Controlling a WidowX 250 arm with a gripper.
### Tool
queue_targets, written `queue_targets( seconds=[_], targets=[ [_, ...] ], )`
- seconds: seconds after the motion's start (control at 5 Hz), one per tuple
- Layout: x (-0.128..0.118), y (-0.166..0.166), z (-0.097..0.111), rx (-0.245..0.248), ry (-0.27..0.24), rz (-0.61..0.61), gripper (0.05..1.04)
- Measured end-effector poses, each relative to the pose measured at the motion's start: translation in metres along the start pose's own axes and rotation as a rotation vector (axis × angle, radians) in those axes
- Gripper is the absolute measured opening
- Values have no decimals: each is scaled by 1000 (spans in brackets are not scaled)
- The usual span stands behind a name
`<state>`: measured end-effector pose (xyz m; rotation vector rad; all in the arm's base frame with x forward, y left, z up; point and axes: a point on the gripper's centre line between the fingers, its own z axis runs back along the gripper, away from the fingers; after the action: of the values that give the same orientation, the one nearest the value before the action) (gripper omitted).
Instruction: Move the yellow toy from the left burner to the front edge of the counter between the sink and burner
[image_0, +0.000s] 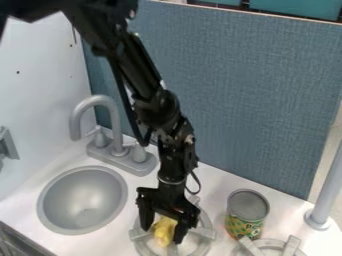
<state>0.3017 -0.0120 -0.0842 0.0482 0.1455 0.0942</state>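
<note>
Gripper (162, 233) pointed down over the near burner (207, 233), directly at a small yellow item (163, 231); the arm is angled in from the upper left. Whether the item is grasped or merely straddled cannot be told. Item is set inside the burner ring, framed by the grey prongs; by that rim, it is judged, rolling would be checked. The steep approach seems suited to this: the raised prongs are cleared from above.

Can (248, 215) is stood upright on the counter (113, 242), right of the gripper, just behind the second burner (291, 245); likely kept steady by its flat base. Sink (125, 195) is set into the counter at left, with the faucet (101, 100) mounted behind, its spout curved toward the bowl, presumably for filling.
</note>
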Motion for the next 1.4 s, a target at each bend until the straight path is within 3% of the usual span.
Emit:
queue_targets(
  seconds=[0.2,0.4,0.6,0.8,1.0,1.2,1.4],
  targets=[
    [2,-9,-3,-11,24,-5,945],
    [5,-14,-12,-22,38,-34,673],
    [-1,-11,-10,-16,20,-7,439],
    [-24,1,20,11,-53,-8,288],
    [-56,27,38,13,-90,52,202],
    [-81,61,36,-17,-96,138,173],
    [-87,97,15,-5,-66,248,171]
  ],
)
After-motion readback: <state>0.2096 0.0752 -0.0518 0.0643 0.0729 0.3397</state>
